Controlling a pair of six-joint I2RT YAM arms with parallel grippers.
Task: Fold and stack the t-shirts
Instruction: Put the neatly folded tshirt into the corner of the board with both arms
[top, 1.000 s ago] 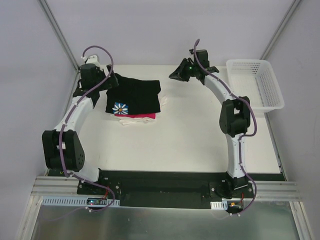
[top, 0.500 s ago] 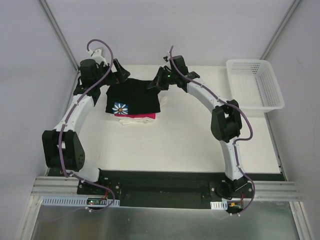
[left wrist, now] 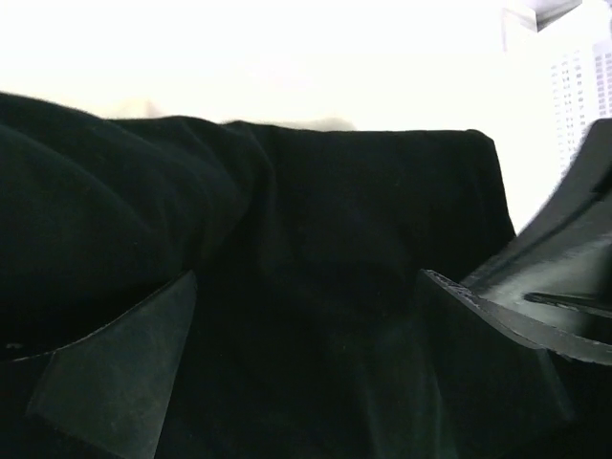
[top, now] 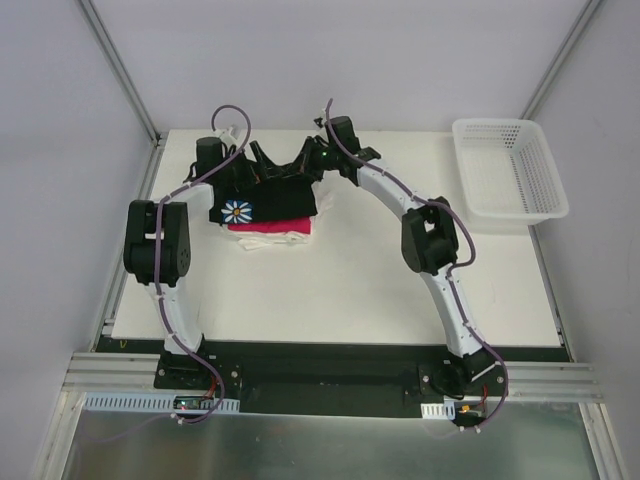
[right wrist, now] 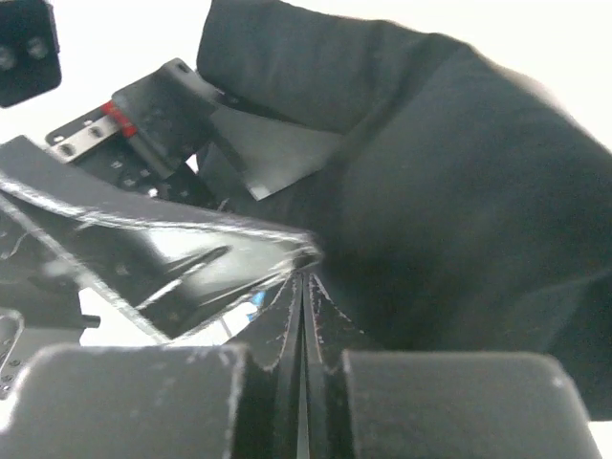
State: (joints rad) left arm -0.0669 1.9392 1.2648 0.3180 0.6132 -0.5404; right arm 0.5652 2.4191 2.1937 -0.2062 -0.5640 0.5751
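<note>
The t-shirts lie in a folded stack at the back left of the table: a black one with a daisy print [top: 268, 200] on top, a pink one [top: 272, 228] under it, a white one [top: 268, 240] lowest. My left gripper [top: 262, 168] is open at the stack's back edge; in the left wrist view the left gripper [left wrist: 306, 354] straddles the black t-shirt [left wrist: 316, 210]. My right gripper [top: 303, 168] is at the back right corner. In the right wrist view the right gripper [right wrist: 304, 277] is shut, jaws flat together with nothing between them, beside the black cloth [right wrist: 459, 191].
A white mesh basket [top: 510, 165] stands at the back right of the table [top: 380, 290]; its corner shows in the left wrist view as the basket [left wrist: 583, 86]. The two grippers sit close together over the back of the stack.
Both arms have swung in toward the stack. The left gripper moved right onto the black t-shirt's back edge. The right gripper moved left to the shirt and stayed shut.
</note>
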